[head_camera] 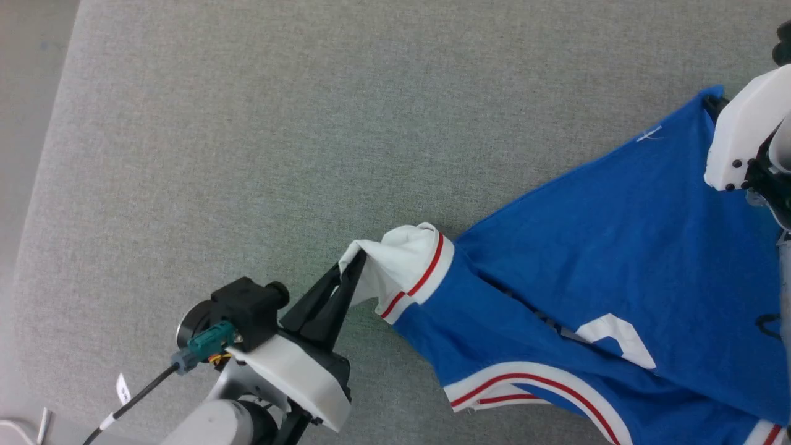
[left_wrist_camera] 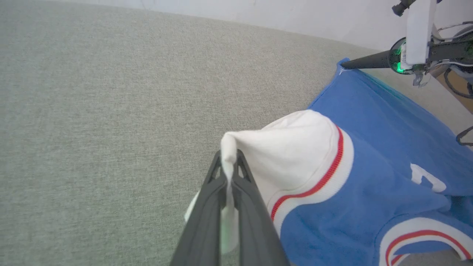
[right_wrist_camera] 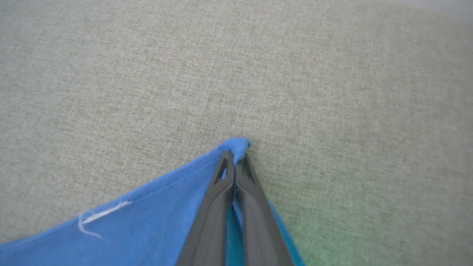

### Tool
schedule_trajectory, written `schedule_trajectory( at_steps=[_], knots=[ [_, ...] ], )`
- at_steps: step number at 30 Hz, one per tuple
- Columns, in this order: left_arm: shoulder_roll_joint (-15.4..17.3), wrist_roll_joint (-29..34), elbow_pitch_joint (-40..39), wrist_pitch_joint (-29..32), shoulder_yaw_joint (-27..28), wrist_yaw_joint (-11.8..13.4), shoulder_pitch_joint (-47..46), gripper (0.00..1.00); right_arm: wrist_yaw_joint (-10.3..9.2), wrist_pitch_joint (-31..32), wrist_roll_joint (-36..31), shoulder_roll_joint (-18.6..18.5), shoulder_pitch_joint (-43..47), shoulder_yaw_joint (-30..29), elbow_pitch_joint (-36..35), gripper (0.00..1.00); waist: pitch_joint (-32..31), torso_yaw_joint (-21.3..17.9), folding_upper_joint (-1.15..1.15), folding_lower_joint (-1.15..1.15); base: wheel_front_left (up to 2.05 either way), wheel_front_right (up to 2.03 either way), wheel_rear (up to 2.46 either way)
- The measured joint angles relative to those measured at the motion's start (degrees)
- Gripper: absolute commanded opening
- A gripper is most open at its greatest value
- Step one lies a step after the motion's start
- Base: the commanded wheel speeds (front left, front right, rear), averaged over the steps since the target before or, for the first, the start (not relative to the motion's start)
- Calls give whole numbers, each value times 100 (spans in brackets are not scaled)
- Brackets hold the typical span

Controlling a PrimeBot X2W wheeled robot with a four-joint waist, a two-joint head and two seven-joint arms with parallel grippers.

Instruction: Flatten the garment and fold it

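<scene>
The garment (head_camera: 618, 247) is a royal-blue T-shirt with white sleeves and red-and-white trim, stretched across the right of the grey fabric surface (head_camera: 278, 123). My left gripper (head_camera: 353, 262) is shut on the tip of a white sleeve (left_wrist_camera: 292, 151), whose cloth runs down between the two dark fingers (left_wrist_camera: 207, 207). My right gripper (right_wrist_camera: 235, 155) is shut on a blue hem corner (right_wrist_camera: 236, 145) at the far right; in the head view its white wrist housing (head_camera: 741, 136) hides the fingers. Part of a white print (head_camera: 618, 337) shows among the folds.
The grey surface extends wide to the left and far side of the garment. Its left edge (head_camera: 43, 154) borders a pale floor. A black cable (head_camera: 136, 395) trails from my left wrist at the lower left. A loose white thread (right_wrist_camera: 99, 218) lies on the blue hem.
</scene>
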Motion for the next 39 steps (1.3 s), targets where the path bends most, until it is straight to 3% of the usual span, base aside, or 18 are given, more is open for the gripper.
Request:
schedule_trajectory(
  at_steps=[9,15,24,35,39],
  knots=[
    [48,53,156,-365,286,107,-34,0,-1,-750,131,263,118,-253,-36,0,-315,-210,0,0,0,0,0],
    [135,112,222,-419,426,180,-154,0,-1,-1222,305,461,320,-480,-526,0,-689,-434,0,0,0,0,0],
    [219,320,159,-425,769,615,-432,0,-1,-1610,487,671,494,-535,-1397,0,-1279,-907,0,-1,0,0,0],
    [232,477,568,-93,887,590,-1797,0,-1,-1979,466,769,335,-386,-1527,0,-1899,-1395,0,-1,0,0,0],
    [258,600,890,91,896,400,-2574,0,-1,-2031,407,755,-39,-234,-1402,0,-2053,-1521,0,-1,0,0,0]
  ],
)
